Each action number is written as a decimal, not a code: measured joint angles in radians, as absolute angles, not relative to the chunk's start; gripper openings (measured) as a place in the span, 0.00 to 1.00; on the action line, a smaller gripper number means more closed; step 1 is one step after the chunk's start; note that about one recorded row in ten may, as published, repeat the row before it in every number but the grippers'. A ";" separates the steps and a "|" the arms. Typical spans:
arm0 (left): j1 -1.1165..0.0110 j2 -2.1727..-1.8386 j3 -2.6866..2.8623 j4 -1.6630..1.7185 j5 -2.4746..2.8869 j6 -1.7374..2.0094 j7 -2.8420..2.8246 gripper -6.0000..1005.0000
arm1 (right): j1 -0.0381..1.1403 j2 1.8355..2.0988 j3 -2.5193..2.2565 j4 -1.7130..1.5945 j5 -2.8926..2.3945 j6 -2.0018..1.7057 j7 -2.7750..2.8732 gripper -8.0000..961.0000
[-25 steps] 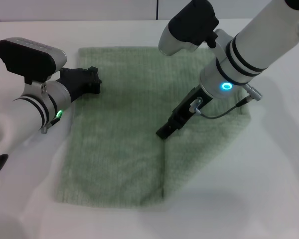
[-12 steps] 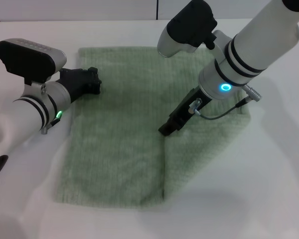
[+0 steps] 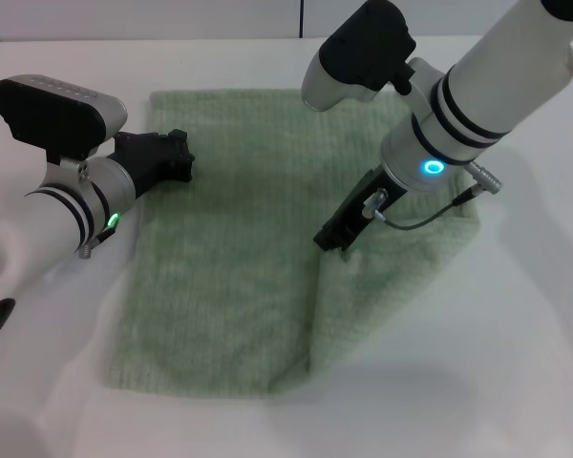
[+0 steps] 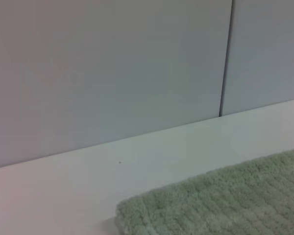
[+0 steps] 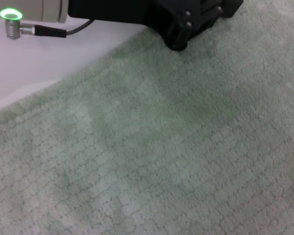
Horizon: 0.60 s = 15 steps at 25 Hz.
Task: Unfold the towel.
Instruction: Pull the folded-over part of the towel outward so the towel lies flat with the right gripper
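In the head view one towel lies on the white desk, and two claws meet it: the right claw pinches a raised fold near the cloth's middle, while the left claw rests at the towel's left edge, its grip impossible to tell. The left wrist view shows only one towel corner on the desk before a wall. The right wrist view shows towel below a single dark claw, the left one.

White table; sage-green towel lying on it, partly folded.
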<state>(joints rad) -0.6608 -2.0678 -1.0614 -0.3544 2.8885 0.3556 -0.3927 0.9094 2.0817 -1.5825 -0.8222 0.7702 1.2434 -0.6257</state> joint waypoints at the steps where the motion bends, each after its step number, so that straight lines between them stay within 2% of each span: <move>1: -0.661 -2.068 -1.061 -0.354 2.888 0.356 -0.393 0.01 | 0.909 2.082 -1.583 -0.824 0.770 1.244 -0.626 0.20; 5: -0.661 -2.068 -1.062 -0.353 2.888 0.354 -0.393 0.01 | 0.909 2.082 -1.590 -0.826 0.769 1.244 -0.626 0.10; 15: -0.660 -2.068 -1.062 -0.350 2.888 0.353 -0.393 0.01 | 0.862 2.077 -1.609 -0.992 0.764 1.379 -0.673 0.07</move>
